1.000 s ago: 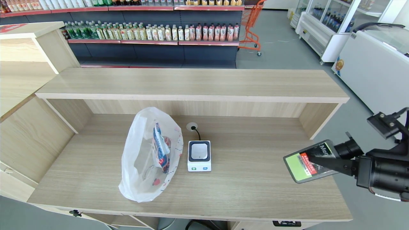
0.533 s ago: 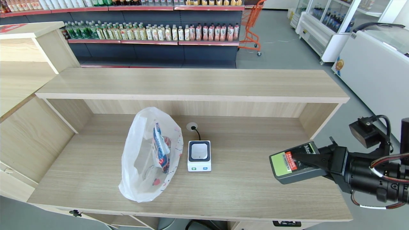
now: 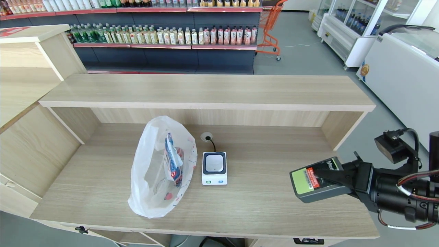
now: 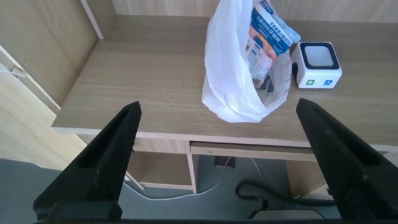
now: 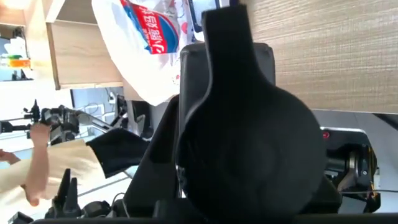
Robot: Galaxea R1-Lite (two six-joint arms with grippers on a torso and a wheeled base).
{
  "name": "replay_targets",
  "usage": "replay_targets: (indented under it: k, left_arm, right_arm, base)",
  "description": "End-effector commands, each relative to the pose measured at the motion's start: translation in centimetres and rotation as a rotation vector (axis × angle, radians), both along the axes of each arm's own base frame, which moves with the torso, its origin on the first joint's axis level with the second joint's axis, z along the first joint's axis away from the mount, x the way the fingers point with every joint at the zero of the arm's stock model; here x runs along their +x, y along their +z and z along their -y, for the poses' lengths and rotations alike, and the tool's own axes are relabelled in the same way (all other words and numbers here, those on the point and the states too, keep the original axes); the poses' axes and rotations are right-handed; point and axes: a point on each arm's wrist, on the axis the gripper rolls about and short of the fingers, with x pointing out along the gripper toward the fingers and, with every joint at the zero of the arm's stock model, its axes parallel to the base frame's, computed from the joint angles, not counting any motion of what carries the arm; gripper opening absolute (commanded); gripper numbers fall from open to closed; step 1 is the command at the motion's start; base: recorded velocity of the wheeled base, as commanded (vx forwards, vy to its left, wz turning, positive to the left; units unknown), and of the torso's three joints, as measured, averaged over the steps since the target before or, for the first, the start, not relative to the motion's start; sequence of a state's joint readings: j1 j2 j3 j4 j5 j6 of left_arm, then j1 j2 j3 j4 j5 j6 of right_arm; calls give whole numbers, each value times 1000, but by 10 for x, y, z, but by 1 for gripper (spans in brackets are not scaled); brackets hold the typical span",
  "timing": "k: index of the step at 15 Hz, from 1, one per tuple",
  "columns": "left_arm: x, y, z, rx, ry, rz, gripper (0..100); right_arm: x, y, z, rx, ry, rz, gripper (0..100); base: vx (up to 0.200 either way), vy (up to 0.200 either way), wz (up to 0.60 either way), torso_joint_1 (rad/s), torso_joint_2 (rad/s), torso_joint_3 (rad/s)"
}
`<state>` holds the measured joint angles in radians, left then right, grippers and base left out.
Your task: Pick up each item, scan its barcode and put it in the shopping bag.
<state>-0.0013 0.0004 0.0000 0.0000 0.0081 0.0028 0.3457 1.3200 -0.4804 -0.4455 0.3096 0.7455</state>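
My right gripper (image 3: 320, 176) is shut on a dark box (image 3: 308, 181) with a green and red label. It holds the box above the right end of the wooden counter (image 3: 260, 202), well right of the scanner. The white barcode scanner (image 3: 214, 168) sits mid-counter, window facing up. Left of it stands the white plastic shopping bag (image 3: 154, 178), open, with a blue and white snack packet (image 3: 172, 159) inside. My left gripper (image 4: 217, 165) is open, hovering off the counter's front edge, with the bag (image 4: 239, 74) and scanner (image 4: 317, 62) beyond it. The bag (image 5: 149, 37) also appears past the box.
A raised ledge (image 3: 205, 91) runs along the back of the counter, with side walls (image 3: 343, 128) at both ends. The scanner's cable goes into a grommet (image 3: 206, 137). Drink shelves (image 3: 161, 34), an orange cart (image 3: 271, 31) and freezers (image 3: 398, 65) stand beyond.
My right gripper has carried the box a little leftward, still over the counter's right end. The head view has shifted slightly. The bag and scanner have not moved.
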Motion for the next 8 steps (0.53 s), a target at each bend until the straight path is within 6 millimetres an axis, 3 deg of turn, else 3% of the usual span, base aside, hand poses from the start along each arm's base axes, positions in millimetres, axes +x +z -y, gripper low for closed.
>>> replay_targets:
  k: [1, 3, 5, 8]
  left_arm:
    - [0, 0, 0, 0, 1, 0, 100]
    - [0, 0, 0, 0, 1, 0, 100]
    - [0, 0, 0, 0, -1, -1, 100]
    - [0, 0, 0, 0, 1, -1, 100]
  right_arm:
    - [1, -3, 0, -6, 0, -11, 0]
    - [4, -7, -2, -46, -41, -15, 0]
    - [9, -15, -3, -145, -34, 10, 0]
    - [34, -30, -5, -288, -55, 35, 0]
  base:
    - [0, 200, 0, -12, -2, 2]
    - [0, 200, 0, 15, 10, -2]
    - [0, 0, 0, 0, 0, 0]
    - [0, 0, 0, 0, 0, 0]
